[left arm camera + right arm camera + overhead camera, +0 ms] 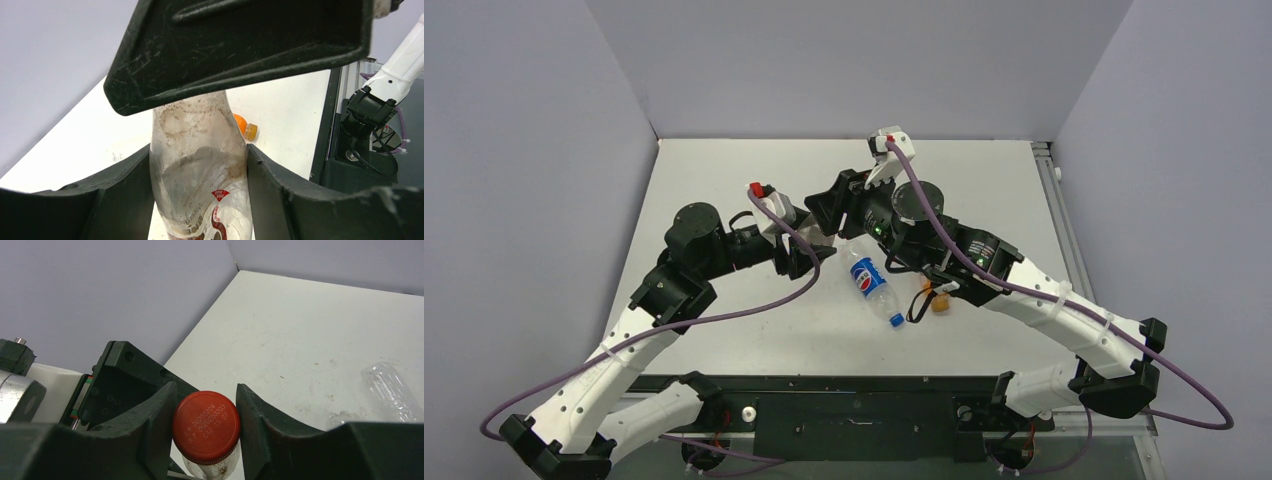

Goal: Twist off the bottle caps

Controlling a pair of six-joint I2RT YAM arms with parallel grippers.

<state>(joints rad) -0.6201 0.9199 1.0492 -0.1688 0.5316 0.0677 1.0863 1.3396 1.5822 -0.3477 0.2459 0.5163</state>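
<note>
A short clear bottle with a reddish label (197,170) stands between the fingers of my left gripper (197,150), which is shut on its body. Its red cap (206,426) sits between the two fingers of my right gripper (206,390), and both fingers touch the cap's rim. In the top view the left gripper (809,252) and the right gripper (834,215) meet over the middle of the table and hide this bottle. A Pepsi bottle (867,278) lies on the table with its blue cap (896,321) pointing toward the near edge.
A squat orange bottle (940,302) lies by the right forearm, and the left wrist view shows the orange bottle (244,127) beyond the held one. A clear unlabelled bottle (387,390) lies on the table to the right. Grey walls close the table's back and sides.
</note>
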